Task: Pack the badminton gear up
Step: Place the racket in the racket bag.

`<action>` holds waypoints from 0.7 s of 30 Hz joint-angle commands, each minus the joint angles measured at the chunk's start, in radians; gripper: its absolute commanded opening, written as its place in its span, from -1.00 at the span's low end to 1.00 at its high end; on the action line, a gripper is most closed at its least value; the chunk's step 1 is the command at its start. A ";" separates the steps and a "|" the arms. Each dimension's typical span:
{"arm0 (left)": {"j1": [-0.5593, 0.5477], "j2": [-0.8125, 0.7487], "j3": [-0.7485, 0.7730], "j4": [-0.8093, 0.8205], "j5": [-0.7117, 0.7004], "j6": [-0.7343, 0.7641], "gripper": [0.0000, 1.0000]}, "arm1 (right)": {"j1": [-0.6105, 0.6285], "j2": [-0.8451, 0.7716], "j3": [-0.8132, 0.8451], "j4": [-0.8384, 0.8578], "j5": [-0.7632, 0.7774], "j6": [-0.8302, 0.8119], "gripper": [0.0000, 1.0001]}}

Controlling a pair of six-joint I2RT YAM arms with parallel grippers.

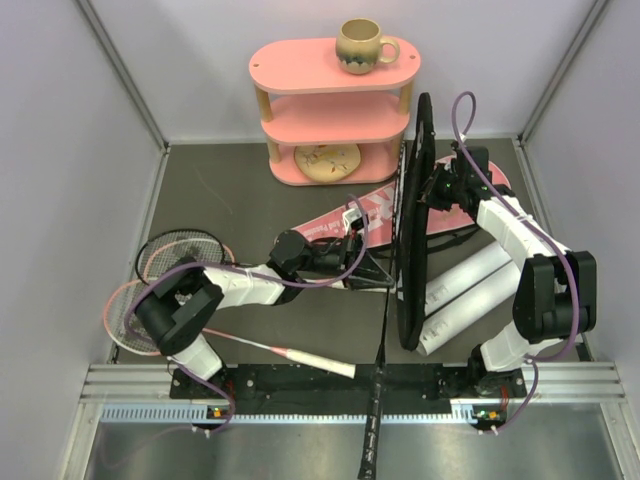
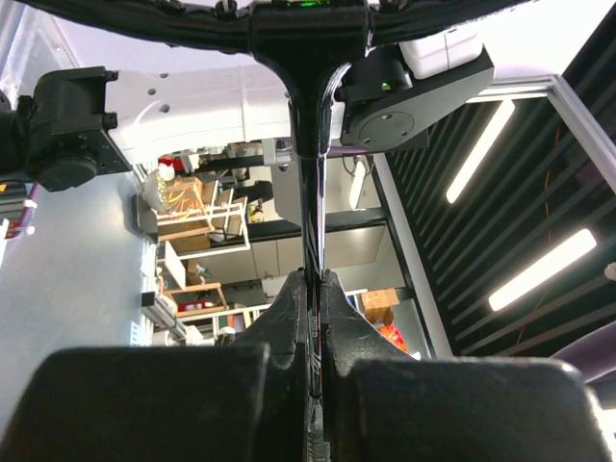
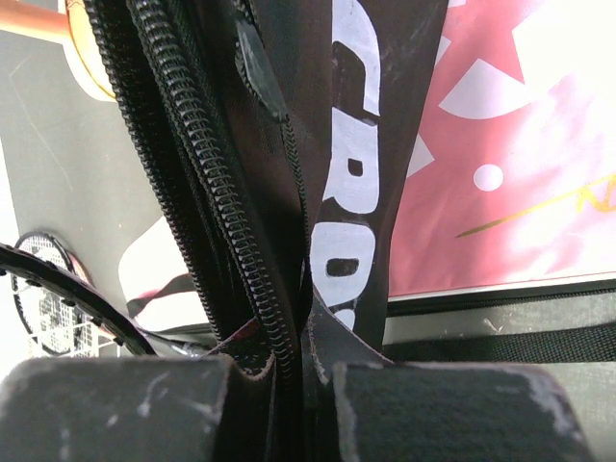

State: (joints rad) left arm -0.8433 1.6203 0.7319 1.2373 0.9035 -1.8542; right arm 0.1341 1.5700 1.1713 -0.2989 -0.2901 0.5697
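The black CROSSWAY bag (image 1: 412,240) stands on edge in mid-table. My right gripper (image 1: 432,188) is shut on its zipper edge (image 3: 255,279), beside the white lettering (image 3: 351,192). My left gripper (image 1: 378,275) is shut on the thin shaft (image 2: 312,221) of a black racket, just below its throat (image 2: 308,58). That racket's shaft (image 1: 384,340) runs along the bag, and its dark handle (image 1: 368,440) sticks out over the near rail. The pink bag (image 1: 350,222) lies flat behind. Two white tubes (image 1: 465,290) lie at the right. A pink-framed racket (image 1: 125,315) and a black-framed racket (image 1: 180,250) lie at the left.
The pink three-tier shelf (image 1: 335,95) stands at the back with a beige mug (image 1: 360,45) on its top tier and a round plate (image 1: 327,160) on its bottom one. Grey walls close the left, right and back. The pink racket's white handle (image 1: 320,362) lies near the front rail.
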 commanded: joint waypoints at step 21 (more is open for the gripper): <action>-0.030 0.000 0.216 -0.393 0.087 0.417 -1.00 | -0.002 -0.010 0.031 0.058 0.005 -0.001 -1.00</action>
State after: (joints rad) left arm -0.9089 1.6852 0.8703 1.0348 0.9382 -1.6897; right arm 0.1341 1.5700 1.1713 -0.2985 -0.2848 0.5758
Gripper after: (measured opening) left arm 0.027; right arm 0.003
